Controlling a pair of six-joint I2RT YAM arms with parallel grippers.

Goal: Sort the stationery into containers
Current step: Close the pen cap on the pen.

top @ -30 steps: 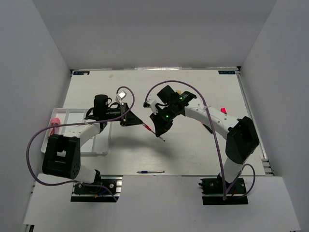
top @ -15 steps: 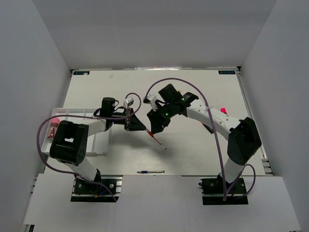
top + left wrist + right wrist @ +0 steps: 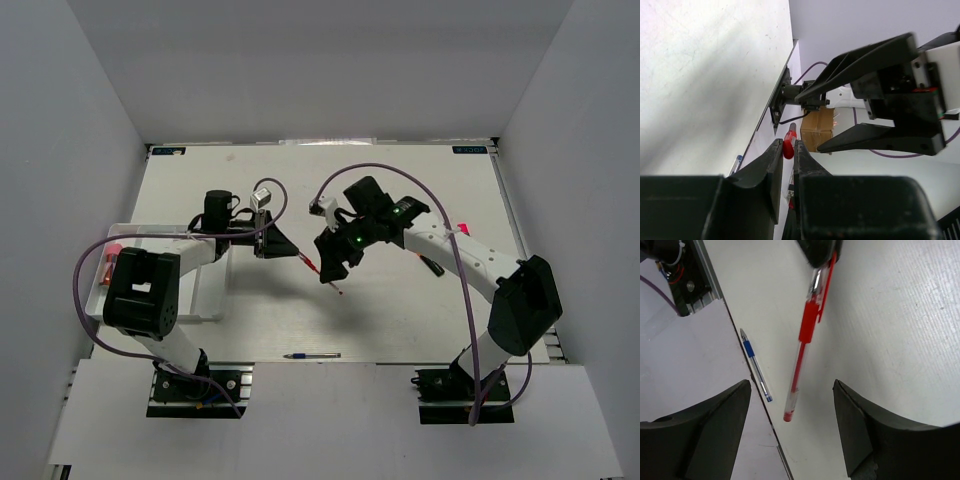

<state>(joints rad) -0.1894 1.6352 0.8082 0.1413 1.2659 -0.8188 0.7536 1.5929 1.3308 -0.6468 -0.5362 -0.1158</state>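
Left gripper [image 3: 788, 150] is shut tight on the clipped upper end of a thin red plastic pen [image 3: 807, 327], and in its own wrist view that red end is seen pinched between the two black fingers [image 3: 765, 172]. At the far left of the white tabletop [image 3: 400, 320], a shallow white rectangular plastic tray [image 3: 212, 305] divided into long compartments is crossed by the left arm. A pink-capped tube [image 3: 112, 250] is seen lying in its leftmost compartment. From the left gripper the red pen is held slanting toward the near right, over the middle of the table; whether its tip rests on the surface cannot be told. Just beside the pen, the right gripper [image 3: 333, 265] is found with its jaws spread wide and nothing held. In its wrist view the pen's lower end is framed between the two fingers, clear of both. A thin blue pen [image 3: 312, 355] is seen lying flat at the near edge of the table, below the red pen and well apart from the tray. Farther right, beyond the right arm, a small pink-tipped item [image 3: 462, 228] is seen on the tabletop, too small to be named.
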